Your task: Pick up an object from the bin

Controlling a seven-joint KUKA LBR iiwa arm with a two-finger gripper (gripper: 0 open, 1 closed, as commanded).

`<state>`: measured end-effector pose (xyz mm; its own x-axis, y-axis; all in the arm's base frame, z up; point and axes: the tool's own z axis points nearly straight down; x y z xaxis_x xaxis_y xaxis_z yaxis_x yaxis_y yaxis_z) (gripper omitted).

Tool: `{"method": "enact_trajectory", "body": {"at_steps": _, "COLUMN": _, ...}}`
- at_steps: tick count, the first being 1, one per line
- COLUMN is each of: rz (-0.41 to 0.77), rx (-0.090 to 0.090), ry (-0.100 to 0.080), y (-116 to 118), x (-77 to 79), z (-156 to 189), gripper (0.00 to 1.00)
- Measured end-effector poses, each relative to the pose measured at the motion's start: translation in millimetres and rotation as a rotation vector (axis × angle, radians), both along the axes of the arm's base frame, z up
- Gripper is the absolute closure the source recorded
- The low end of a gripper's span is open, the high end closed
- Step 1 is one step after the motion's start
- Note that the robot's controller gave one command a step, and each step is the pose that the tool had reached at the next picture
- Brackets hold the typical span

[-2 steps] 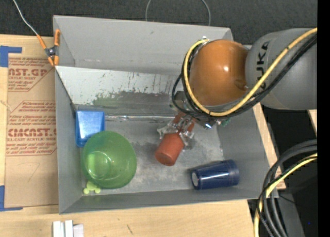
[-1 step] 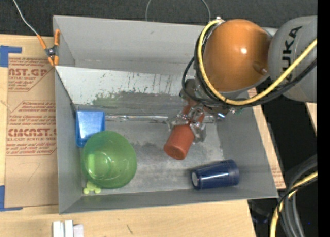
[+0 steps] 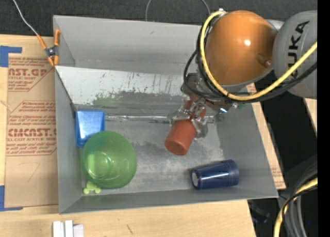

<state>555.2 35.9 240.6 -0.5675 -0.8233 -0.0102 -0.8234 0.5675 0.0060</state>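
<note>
From my seat the orange wrist cover (image 3: 240,47) hides most of the gripper (image 3: 195,116) beneath it, and the top end of the rust-red cylinder (image 3: 179,139) disappears into the gripper's metalwork. The green bowl (image 3: 109,159) covers the lower end of the blue block (image 3: 88,123). Small yellow-green bits (image 3: 92,190) by the bowl's lower left rim are too small for me to name. The arm (image 3: 296,50) runs off the right edge.

The single camera hangs above the grey bin (image 3: 129,40), looking down into it from slightly to one side, so the far wall shows broad. It stands near enough that the bin spans most of the view, the arm (image 3: 240,45) entering from the right.
</note>
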Motion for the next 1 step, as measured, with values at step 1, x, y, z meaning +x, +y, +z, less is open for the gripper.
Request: {"method": "enact_trajectory", "body": {"at_steps": 1, "rz": -0.068, "rx": 0.004, "ry": 0.002, "y": 46.2, "x": -56.8, "z": -22.9, "gripper": 1.00}}
